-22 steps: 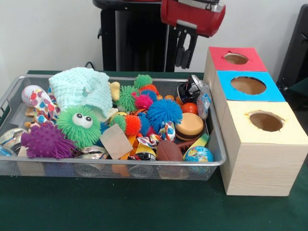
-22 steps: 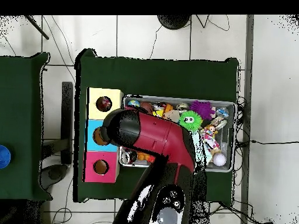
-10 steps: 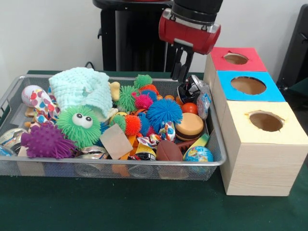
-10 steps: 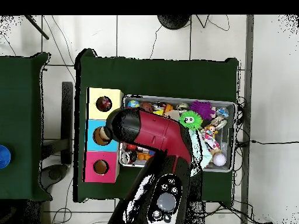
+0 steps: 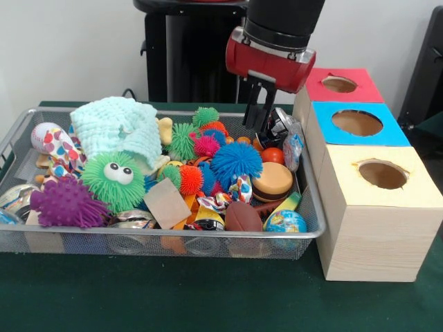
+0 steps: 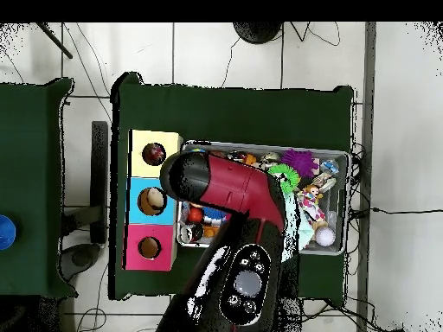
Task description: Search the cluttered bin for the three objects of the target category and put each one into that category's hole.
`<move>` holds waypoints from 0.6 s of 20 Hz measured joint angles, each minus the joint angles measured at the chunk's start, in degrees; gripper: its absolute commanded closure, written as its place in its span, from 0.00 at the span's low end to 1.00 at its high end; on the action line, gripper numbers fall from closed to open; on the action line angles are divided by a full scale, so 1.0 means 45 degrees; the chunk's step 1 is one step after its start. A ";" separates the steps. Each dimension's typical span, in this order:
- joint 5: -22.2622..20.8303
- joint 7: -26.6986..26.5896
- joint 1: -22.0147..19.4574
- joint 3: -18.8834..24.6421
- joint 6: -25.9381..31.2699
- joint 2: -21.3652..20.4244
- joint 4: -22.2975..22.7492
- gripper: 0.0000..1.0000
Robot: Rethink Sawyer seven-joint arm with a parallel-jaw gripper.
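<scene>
Dropped lower since half a second ago. Front: my gripper (image 5: 257, 116) hangs over the bin (image 5: 304, 228), fingers slightly apart, holding nothing; black toy (image 5: 271, 131) just beside. Overhead: arm (image 6: 227, 192) hides the gripper; boxes (image 6: 152, 199) beside.

We note a green fuzzy ball (image 5: 114, 181), purple spiky ball (image 5: 68, 203), blue pompom (image 5: 236, 160), mint cloth (image 5: 118, 128), and red (image 5: 339, 84), blue (image 5: 358, 124), yellow box tops (image 5: 383, 176).

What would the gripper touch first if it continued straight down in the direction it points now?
Probably the black and silver toy at the far right corner of the wire bin. The gripper hangs just beside it, above small orange balls, but depth is unclear from the front view.
</scene>
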 measured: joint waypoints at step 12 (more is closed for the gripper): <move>0.0000 0.0000 -0.1036 0.0301 0.0795 0.0854 -0.1686 1.00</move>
